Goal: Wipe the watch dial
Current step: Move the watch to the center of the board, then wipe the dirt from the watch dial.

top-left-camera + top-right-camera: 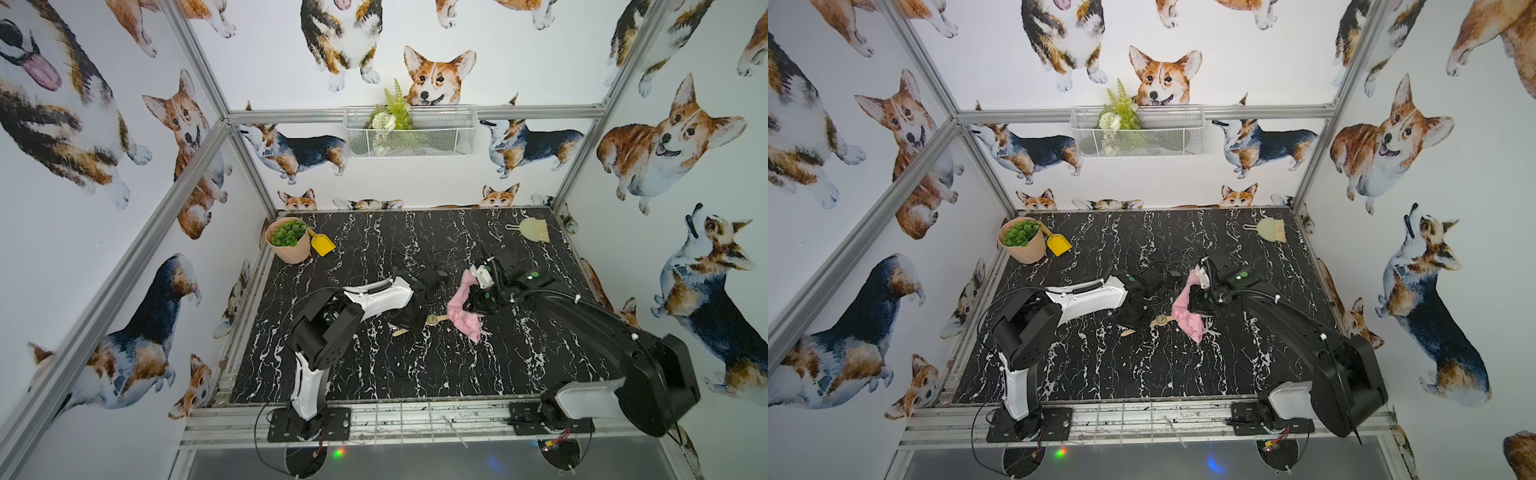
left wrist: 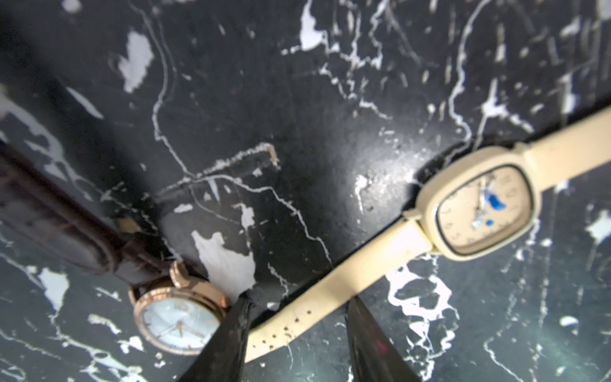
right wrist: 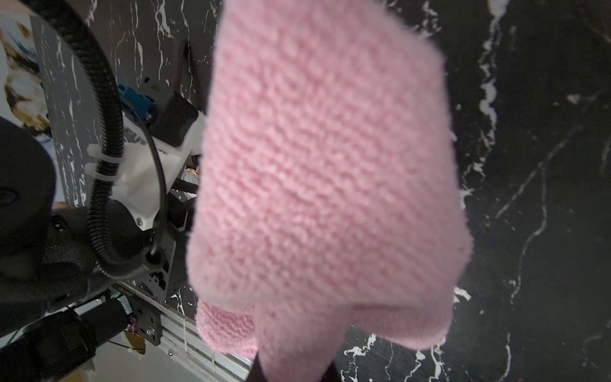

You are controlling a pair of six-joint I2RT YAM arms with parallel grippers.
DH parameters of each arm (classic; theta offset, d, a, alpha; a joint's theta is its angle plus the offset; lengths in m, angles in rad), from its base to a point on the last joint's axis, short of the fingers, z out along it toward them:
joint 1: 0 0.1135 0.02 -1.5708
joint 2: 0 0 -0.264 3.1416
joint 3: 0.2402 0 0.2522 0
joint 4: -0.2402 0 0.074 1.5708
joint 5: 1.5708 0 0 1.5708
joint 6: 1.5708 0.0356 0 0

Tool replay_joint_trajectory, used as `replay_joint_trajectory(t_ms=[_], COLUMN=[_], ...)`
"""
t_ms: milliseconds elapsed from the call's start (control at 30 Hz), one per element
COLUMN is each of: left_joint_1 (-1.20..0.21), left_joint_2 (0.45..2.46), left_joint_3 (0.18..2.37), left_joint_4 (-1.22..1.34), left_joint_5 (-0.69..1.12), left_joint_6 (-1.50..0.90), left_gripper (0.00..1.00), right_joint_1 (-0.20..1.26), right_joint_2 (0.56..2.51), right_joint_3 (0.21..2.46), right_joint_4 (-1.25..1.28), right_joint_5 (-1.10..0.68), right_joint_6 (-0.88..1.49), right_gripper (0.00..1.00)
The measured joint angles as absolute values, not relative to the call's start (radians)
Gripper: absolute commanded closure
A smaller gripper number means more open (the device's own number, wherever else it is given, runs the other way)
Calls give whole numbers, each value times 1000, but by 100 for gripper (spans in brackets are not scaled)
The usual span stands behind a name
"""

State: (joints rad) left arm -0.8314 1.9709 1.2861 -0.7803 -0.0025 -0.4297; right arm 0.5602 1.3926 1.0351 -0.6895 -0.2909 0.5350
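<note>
- Pink knitted cloth (image 3: pixel 324 172) fills my right wrist's view; my right claw (image 1: pixel 469 306) is clenched on one bunched end of it, and the rest hangs loose below the jaws.
- My left claw (image 2: pixel 299 299) stands parted and low over the black, white-veined marble-look tabletop (image 2: pixel 297 99); its black fingers (image 2: pixel 228 337) sit one on each side of the cream strap (image 2: pixel 330 287); whether they press on it I cannot tell.
- That strap belongs to the cream watch with a rounded-rectangular dial (image 2: pixel 482 205); it lies flat, mid-table, between my two arms; a blue smear (image 2: pixel 496 201) marks the dial.
- In both top views the cloth hangs just beside this watch, on my right, not on the dial.
- A round rose-gold watch with a dark brown leather strap (image 2: pixel 178 320) lies just beside one left finger.
</note>
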Motion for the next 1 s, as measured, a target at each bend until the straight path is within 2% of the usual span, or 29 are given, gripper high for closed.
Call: replay_joint_trajectory(t_ms=[433, 600, 733, 1000], left_joint_1=[-790, -781, -777, -744], left_joint_2=[1927, 1933, 1930, 1925], left_joint_3=[1285, 1320, 1325, 1344], left_joint_4=[-756, -758, -760, -762], left_joint_5=[-26, -32, -26, -14], left_joint_6=[-448, -426, -411, -411], left_gripper=[50, 45, 36, 37], right_joint_1=[602, 624, 624, 624], right_joint_2=[1627, 1680, 1703, 1739], right_joint_3=[1191, 1220, 1241, 1284], right_joint_4=[-662, -640, -622, -610], right_joint_5=[-286, -287, -286, -288], right_joint_6=[477, 484, 506, 523], right_gripper=[100, 100, 100, 100])
